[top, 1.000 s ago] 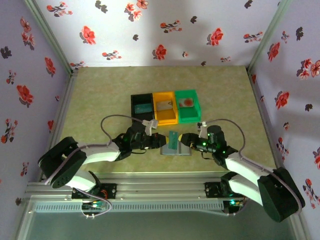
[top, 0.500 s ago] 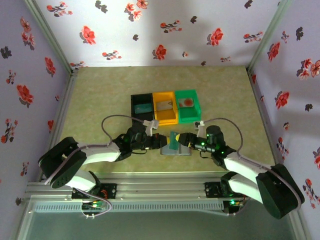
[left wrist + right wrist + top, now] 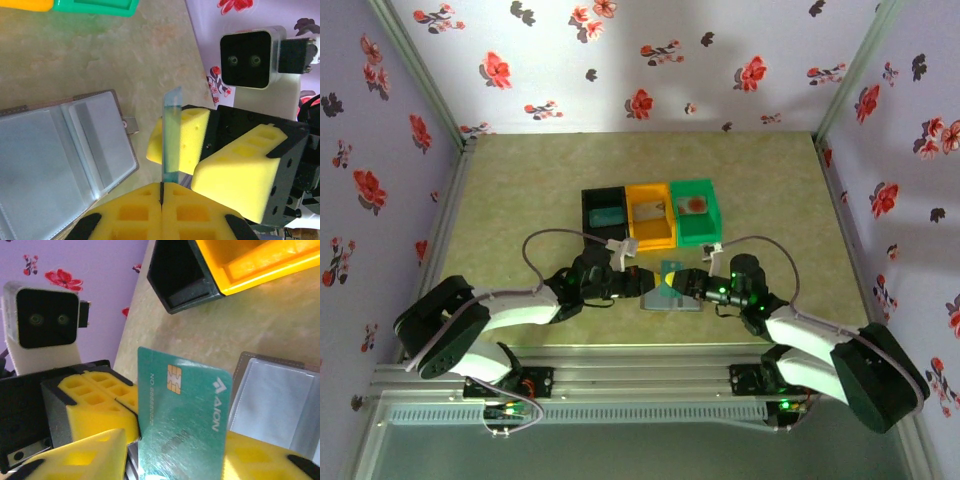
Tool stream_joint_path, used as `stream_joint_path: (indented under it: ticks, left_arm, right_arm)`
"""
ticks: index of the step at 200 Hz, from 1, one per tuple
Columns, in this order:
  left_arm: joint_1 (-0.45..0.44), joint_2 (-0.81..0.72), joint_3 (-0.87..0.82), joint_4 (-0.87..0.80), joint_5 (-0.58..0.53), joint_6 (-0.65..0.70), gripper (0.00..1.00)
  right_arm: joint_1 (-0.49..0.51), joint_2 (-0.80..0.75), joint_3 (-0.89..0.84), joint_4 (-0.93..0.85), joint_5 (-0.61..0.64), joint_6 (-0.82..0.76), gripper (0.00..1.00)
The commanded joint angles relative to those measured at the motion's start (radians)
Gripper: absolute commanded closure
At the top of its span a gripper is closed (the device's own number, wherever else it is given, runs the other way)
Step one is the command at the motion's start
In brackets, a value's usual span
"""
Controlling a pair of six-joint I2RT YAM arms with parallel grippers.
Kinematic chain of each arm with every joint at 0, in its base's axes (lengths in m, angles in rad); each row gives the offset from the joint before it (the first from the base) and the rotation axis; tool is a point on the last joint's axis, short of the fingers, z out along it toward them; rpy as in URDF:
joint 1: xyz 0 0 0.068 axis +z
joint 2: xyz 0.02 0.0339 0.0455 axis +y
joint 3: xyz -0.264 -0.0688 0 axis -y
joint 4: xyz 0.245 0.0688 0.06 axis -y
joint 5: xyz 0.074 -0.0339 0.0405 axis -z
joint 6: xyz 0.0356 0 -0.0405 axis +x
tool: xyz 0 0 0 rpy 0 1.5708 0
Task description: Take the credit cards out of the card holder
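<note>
Your left pincer point(image 3: 161, 200) is clamped tight on the lower edge of the teal card point(image 3: 171, 135). It holds the card upright and edge-on, so the free end sticks out past the tips. That pose looks chosen for a handover: the broad face is offered to your right pincer point(image 3: 685, 283), which meets the left one tip to tip, its yellow fingers point(image 3: 235, 170) alongside the card. Those fingers do not grip the card yet but stand a little apart from it.

Just below the two pincers lies the card holder point(image 3: 55, 155), flat and spread open on the table point(image 3: 520, 190). Its clear pockets look empty, though glare may hide a card.

Well beyond the pincers, three bins stand in a touching row. The black bin point(image 3: 586, 212) holds a second teal card point(image 3: 606, 215), the orange bin point(image 3: 652, 240) a grey card point(image 3: 653, 208), and the green bin point(image 3: 700, 236) the pale card point(image 3: 694, 205) with a red blot. By that count, the card in hand is probably the last one to sort.
</note>
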Motion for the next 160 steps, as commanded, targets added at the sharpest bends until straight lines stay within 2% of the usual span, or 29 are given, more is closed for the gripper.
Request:
stream_joint_path:
  ticks: [1, 38, 60, 65, 87, 104, 124, 141, 160]
  left_arm:
    - [-0.006, -0.023, 0.011, 0.033, -0.013, -0.007, 1.0]
    - [-0.006, -0.025, 0.007, 0.029, -0.014, -0.005, 1.0]
    - [0.004, -0.063, 0.025, -0.067, 0.01, 0.031, 1.0]
    - [0.01, -0.082, 0.033, -0.114, 0.021, 0.051, 0.93]
    - [0.049, -0.208, 0.113, -0.438, 0.058, 0.197, 0.6]
    - [0.078, -0.296, 0.233, -0.787, 0.056, 0.354, 0.38]
    - [0.115, -0.334, 0.387, -1.103, 0.076, 0.513, 0.24]
    - [0.121, -0.29, 0.537, -1.354, 0.075, 0.648, 0.19]
    - [0.121, -0.208, 0.647, -1.543, 0.115, 0.774, 0.16]
  right_arm:
    - [0.007, -0.048, -0.013, 0.051, -0.025, 0.018, 0.64]
    - [0.007, -0.134, -0.007, -0.024, -0.019, -0.003, 0.88]
    - [0.008, -0.174, 0.012, -0.112, -0.035, -0.044, 0.97]
    - [0.007, -0.18, 0.016, -0.129, -0.041, -0.054, 1.0]
    - [0.009, -0.177, 0.019, -0.137, -0.064, -0.058, 1.0]
    - [0.012, -0.144, 0.02, -0.075, -0.108, -0.035, 1.0]
    - [0.035, -0.089, 0.035, -0.004, -0.158, -0.021, 1.0]
    - [0.075, -0.048, 0.049, 0.049, -0.196, -0.023, 1.0]
    - [0.116, -0.022, 0.063, 0.083, -0.226, -0.032, 1.0]
